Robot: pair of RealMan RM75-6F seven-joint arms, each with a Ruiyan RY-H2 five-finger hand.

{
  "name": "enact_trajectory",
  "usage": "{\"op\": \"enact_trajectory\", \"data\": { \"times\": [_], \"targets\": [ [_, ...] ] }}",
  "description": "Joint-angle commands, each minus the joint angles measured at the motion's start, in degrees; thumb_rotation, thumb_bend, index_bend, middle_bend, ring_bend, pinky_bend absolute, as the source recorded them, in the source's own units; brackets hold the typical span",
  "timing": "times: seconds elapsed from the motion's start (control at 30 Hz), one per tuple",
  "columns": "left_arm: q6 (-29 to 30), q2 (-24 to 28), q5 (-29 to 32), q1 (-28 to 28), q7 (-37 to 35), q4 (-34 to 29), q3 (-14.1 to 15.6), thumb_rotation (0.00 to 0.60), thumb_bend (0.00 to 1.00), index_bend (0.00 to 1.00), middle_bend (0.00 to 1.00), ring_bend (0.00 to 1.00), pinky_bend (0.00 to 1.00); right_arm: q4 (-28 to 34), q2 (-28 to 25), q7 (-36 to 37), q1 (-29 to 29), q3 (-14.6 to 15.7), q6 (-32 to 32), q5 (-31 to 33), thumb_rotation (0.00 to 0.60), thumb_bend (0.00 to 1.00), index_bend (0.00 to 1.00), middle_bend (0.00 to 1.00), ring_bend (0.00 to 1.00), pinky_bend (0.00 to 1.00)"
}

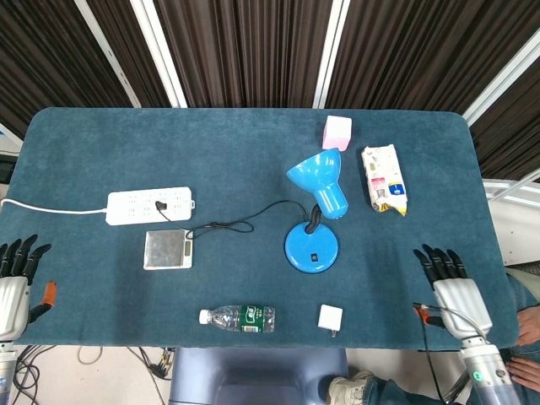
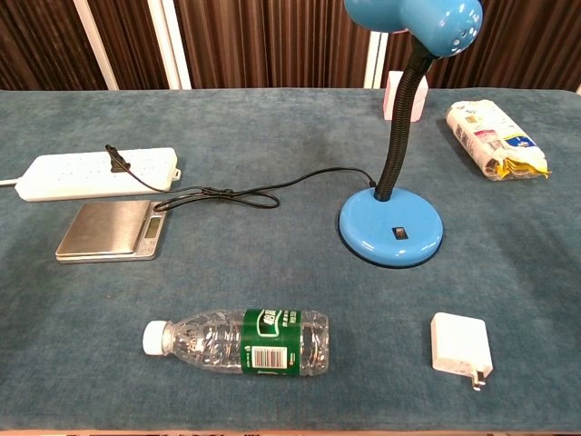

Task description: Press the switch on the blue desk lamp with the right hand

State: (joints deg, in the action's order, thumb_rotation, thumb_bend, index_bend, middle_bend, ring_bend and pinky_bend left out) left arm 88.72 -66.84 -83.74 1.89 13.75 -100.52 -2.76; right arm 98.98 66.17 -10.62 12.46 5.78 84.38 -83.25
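Note:
The blue desk lamp [image 1: 313, 245] stands right of the table's middle, with its round base [image 2: 391, 231] and small black switch [image 2: 399, 232] facing the front edge. Its shade [image 2: 413, 16] shows no glow. My right hand [image 1: 451, 288] hovers at the table's front right corner, fingers straight and apart, holding nothing, well clear of the lamp. My left hand [image 1: 14, 283] hovers over the front left corner, fingers spread and empty. Neither hand appears in the chest view.
The lamp's black cord [image 2: 238, 193] runs to a white power strip [image 1: 150, 205]. A small steel scale [image 1: 168, 249], a plastic bottle [image 1: 239, 317] lying down, a white charger [image 1: 330, 318], a snack packet [image 1: 384, 179] and a pink box [image 1: 337, 132] also lie on the blue table [image 1: 101, 152].

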Motion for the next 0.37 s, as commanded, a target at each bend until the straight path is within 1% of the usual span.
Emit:
{"op": "enact_trajectory", "data": {
  "times": [0.03,0.13,0.37],
  "targets": [
    [0.0,0.0,-0.1,0.0,0.1,0.1,0.0,0.6,0.47,0.17,0.04,0.0,0.0,-8.1,3.2,4.1,-3.6,0.6,5.2,-5.0,0.6,0.24,0.0,0.04,0.03,0.0],
    [0.0,0.0,-0.2,0.1,0.0,0.2,0.0,0.6,0.47,0.17,0.04,0.0,0.0,-9.6,3.9,3.1,-4.1,-0.1,5.7,-5.1,0.6,0.24,0.0,0.04,0.03,0.0],
    [0.1,0.1,-0.5,0.1,-0.4,0.4,-0.1,0.6,0.47,0.17,0.04,0.0,0.0,-10.4,4.8,1.9,-4.7,-1.4,5.7,-5.1,0.6,0.24,0.0,0.04,0.03,0.0]
  ]
}}
